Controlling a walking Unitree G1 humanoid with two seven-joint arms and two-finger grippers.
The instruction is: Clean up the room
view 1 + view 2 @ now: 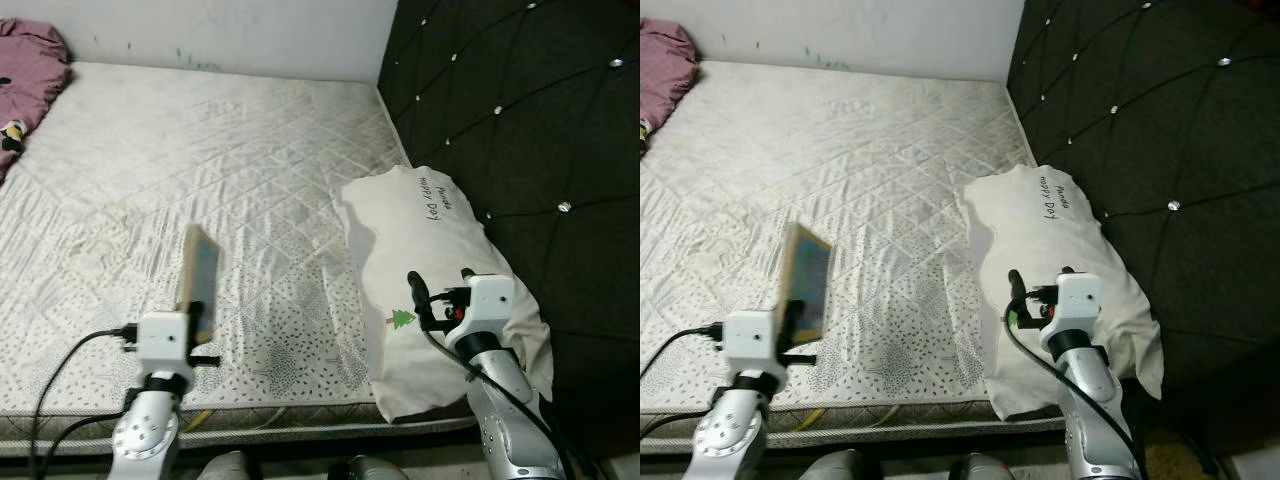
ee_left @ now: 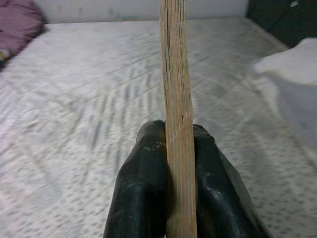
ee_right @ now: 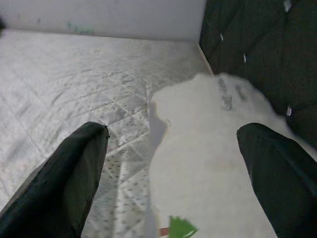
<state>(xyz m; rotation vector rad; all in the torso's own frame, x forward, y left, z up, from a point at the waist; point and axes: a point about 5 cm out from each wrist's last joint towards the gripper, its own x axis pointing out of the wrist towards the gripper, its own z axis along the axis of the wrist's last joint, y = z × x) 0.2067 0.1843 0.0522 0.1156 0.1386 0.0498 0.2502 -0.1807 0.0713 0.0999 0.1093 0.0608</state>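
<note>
My left gripper (image 1: pixel 205 325) is shut on a thin book (image 1: pixel 201 280) with a blue cover and tan edge, held upright over the near edge of the white quilted mattress (image 1: pixel 200 180). In the left wrist view the book's edge (image 2: pixel 177 124) stands pinched between the two black fingers (image 2: pixel 141 193). My right gripper (image 1: pixel 440 285) is open above the near end of a white pillow (image 1: pixel 430 250) printed with black lettering and a small green tree. The right wrist view has the fingers (image 3: pixel 69 173) spread wide over the pillow (image 3: pixel 208 148).
A black tufted headboard (image 1: pixel 520 120) rises on the right behind the pillow. A purple blanket (image 1: pixel 25 70) lies at the mattress's far left corner. A white wall (image 1: pixel 220 30) runs along the far side. The mattress's near edge (image 1: pixel 250 415) is just ahead of me.
</note>
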